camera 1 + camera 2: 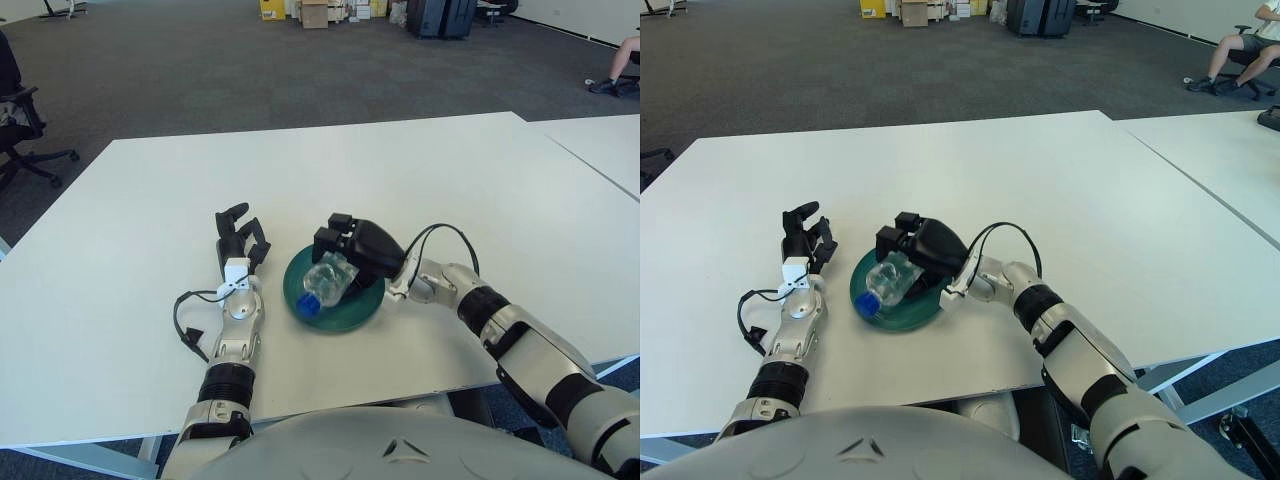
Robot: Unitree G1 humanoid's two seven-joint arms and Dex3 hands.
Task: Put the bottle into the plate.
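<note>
A clear plastic bottle [322, 284] with a blue cap lies tilted over the dark green plate [362, 308], cap pointing to the front left. My right hand [345, 252] is shut on the bottle from the right, low over the plate's middle. Whether the bottle touches the plate I cannot tell. My left hand [238, 238] shows on the white table just left of the plate, fingers relaxed and holding nothing.
The white table [150, 200] stretches around the plate on all sides. A second white table [600, 140] stands at the right. An office chair [20, 120] is at the far left, boxes and cases at the back of the carpeted room.
</note>
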